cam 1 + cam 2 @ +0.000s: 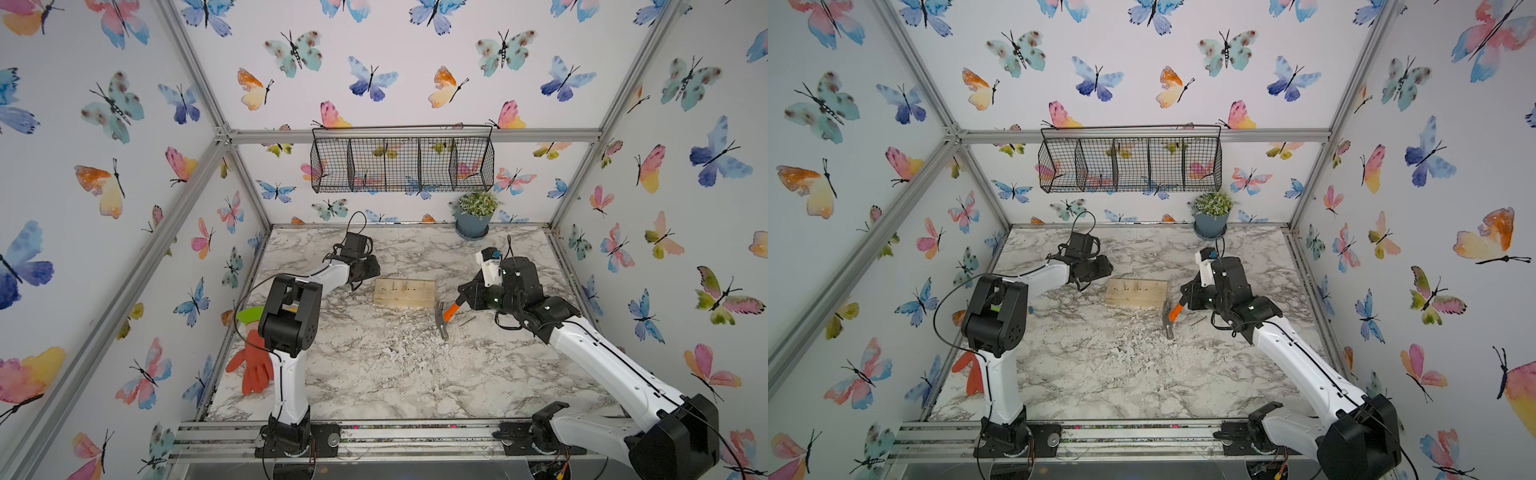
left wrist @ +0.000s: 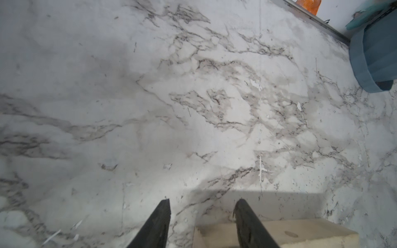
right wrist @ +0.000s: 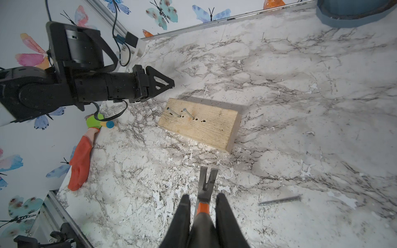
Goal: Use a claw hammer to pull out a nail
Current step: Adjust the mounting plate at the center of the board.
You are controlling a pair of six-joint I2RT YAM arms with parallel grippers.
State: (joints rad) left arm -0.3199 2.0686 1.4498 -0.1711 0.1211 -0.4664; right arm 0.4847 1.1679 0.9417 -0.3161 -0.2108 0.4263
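The claw hammer (image 1: 441,320) (image 1: 1169,322) has a silver head, an orange neck and a black handle. My right gripper (image 3: 203,196) (image 1: 465,297) is shut on the handle. The forked claw (image 3: 207,180) points at the wooden block (image 3: 199,126) (image 1: 405,293), a short way off its near right corner. Two nails (image 3: 175,112) stand tilted in the block's left part, beside several empty holes. A loose nail (image 3: 279,200) lies on the table next to the hammer. My left gripper (image 2: 204,201) (image 1: 361,278) hovers open at the block's left end, holding nothing.
A blue plant pot (image 1: 473,224) stands at the back right of the marble table (image 1: 374,374). An orange glove (image 1: 253,365) and a green toy (image 1: 249,313) lie by the left edge. A wire basket (image 1: 401,164) hangs on the back wall.
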